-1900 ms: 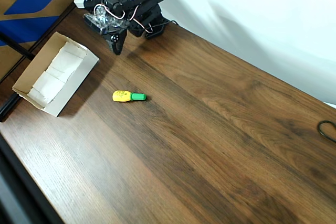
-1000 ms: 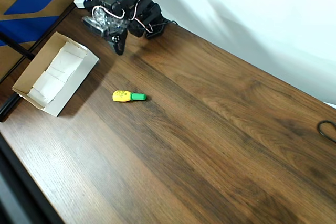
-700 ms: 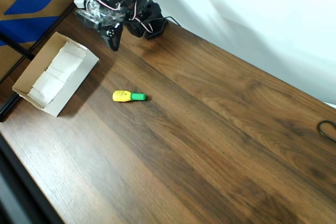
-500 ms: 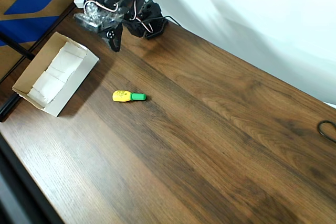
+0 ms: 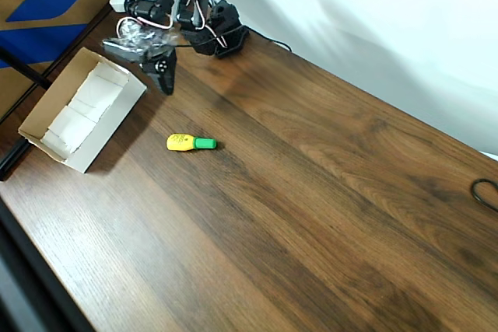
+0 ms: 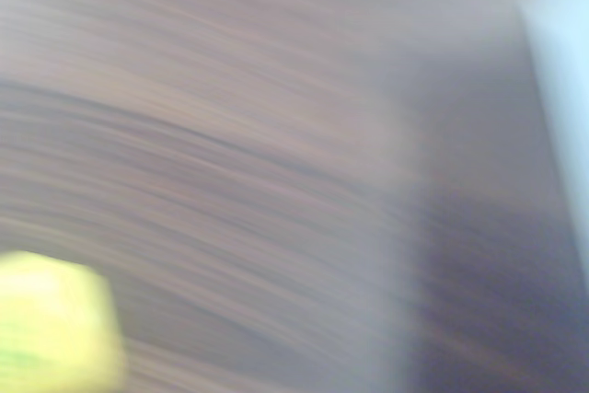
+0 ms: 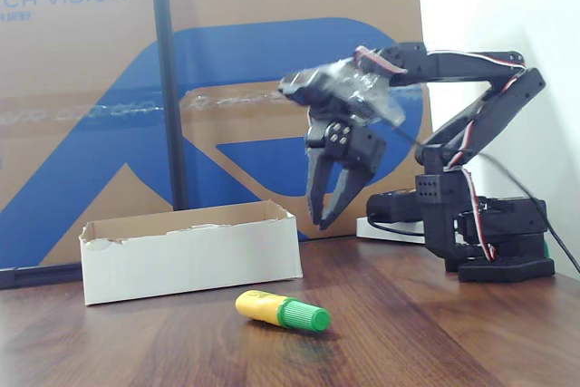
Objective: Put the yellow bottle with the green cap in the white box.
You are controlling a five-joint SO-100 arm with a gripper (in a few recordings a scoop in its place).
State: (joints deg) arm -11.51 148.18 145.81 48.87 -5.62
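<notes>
The yellow bottle with the green cap point(image 7: 280, 311) is seen lying on its side on the dark wood-grain counter point(image 5: 327, 215), nearest to the fixed camera. Its body is small, rounded and bright yellow, with small dark print on it visible in the overhead view point(image 5: 191, 143); the cap is a bright green cylinder. In the fixed view the cap points to the right and slightly toward the camera; in the overhead view it points to the right. In the wrist view a blurred yellow patch, taken to be the bottle point(image 6: 55, 324), is seen at the lower left over streaked wood grain.

Behind the bottle, the white box point(image 7: 190, 260) is set on the counter, near the bottle but apart from it. It is a shallow open-top tray with white outer walls, tan inner walls and white paper pieces on its bottom, as shown in the overhead view point(image 5: 107, 126).

Farther back, the pincer point(image 7: 326, 217) is held above the counter, pointing downward, empty, with its jaws shut. In the overhead view the pincer point(image 5: 163, 79) is found beside the box's far end, well apart from the bottle. A large brown-and-blue carton point(image 7: 100, 124) is stood behind everything.
</notes>
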